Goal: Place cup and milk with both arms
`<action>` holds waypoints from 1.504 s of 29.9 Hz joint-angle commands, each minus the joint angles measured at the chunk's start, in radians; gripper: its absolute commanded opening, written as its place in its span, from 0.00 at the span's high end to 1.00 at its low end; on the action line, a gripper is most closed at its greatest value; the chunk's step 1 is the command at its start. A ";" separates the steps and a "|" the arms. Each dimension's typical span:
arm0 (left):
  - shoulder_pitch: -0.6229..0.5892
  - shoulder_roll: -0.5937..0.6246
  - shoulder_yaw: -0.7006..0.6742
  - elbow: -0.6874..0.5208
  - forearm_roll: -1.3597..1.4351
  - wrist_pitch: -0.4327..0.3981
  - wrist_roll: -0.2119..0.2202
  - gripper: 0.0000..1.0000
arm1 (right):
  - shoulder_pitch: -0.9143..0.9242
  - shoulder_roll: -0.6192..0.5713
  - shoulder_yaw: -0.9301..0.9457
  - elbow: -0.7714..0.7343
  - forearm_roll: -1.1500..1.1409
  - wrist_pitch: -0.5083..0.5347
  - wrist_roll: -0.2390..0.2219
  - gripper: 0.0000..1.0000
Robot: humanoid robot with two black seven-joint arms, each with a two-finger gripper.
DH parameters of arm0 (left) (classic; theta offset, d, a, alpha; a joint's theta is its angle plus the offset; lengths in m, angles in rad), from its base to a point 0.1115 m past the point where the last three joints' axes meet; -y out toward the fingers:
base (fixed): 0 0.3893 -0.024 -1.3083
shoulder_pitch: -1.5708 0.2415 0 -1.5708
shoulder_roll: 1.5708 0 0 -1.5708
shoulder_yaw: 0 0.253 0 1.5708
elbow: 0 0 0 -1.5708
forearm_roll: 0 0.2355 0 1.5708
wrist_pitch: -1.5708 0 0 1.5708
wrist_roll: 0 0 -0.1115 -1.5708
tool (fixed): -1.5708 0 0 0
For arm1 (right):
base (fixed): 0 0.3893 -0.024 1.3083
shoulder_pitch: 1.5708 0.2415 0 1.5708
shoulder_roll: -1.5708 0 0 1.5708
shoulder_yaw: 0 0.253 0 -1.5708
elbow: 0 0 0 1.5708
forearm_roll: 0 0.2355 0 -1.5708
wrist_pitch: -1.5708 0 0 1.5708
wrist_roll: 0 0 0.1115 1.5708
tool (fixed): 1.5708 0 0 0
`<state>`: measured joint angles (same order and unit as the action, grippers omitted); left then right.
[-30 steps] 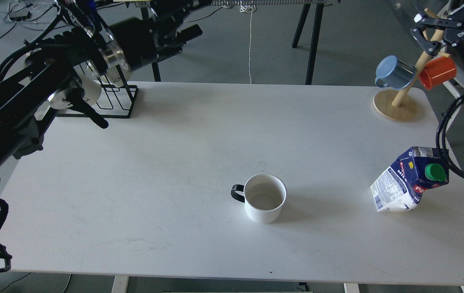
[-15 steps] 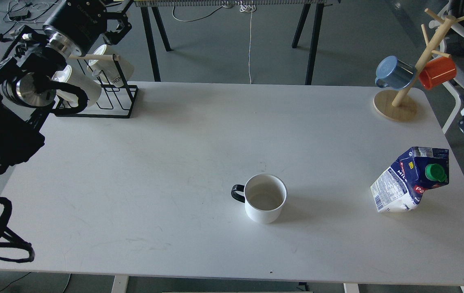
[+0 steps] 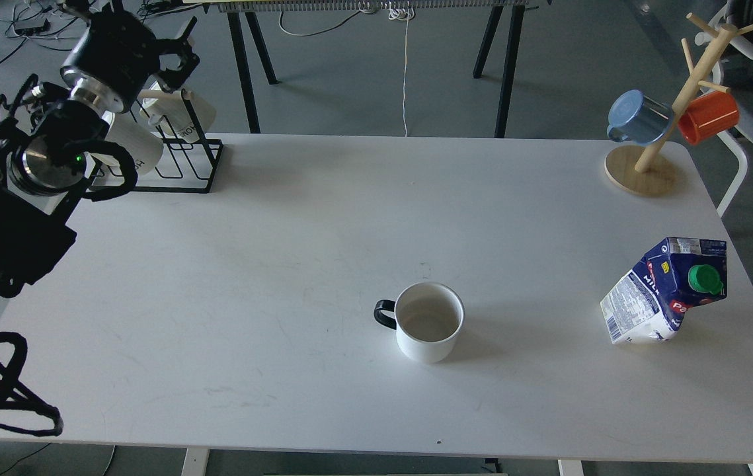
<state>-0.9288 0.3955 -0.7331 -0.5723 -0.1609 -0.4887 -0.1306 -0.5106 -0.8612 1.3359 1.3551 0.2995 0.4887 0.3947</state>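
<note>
Standing empty cup (image 3: pixel 429 322), milk carton (image 3: pixel 666 291) upright

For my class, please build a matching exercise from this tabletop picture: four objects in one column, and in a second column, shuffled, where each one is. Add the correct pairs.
Objects
1. white cup
2. milk carton
3. blue mug
4. black wire rack

Places
A. hanging on the wooden mug tree
B. far left corner of the table
C. near the right edge, upright
D. near the middle, handle to the left

Pairs: 1-D, 2-C, 3-A, 4-B
</note>
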 commanded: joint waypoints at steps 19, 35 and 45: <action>0.094 -0.018 -0.071 -0.008 -0.048 0.000 0.006 0.01 | -0.144 0.292 -0.099 0.102 -0.022 0.000 -0.005 0.02; 0.094 0.008 -0.074 -0.011 -0.048 0.000 0.019 0.01 | -0.008 0.383 -0.138 0.187 -0.105 0.000 -0.004 0.04; 0.093 0.023 -0.072 -0.011 -0.048 0.000 0.019 0.01 | 0.075 0.465 -0.141 0.116 -0.105 0.000 -0.004 0.10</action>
<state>-0.8346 0.4161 -0.8058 -0.5831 -0.2087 -0.4887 -0.1117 -0.4546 -0.4240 1.1946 1.5045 0.1948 0.4887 0.3912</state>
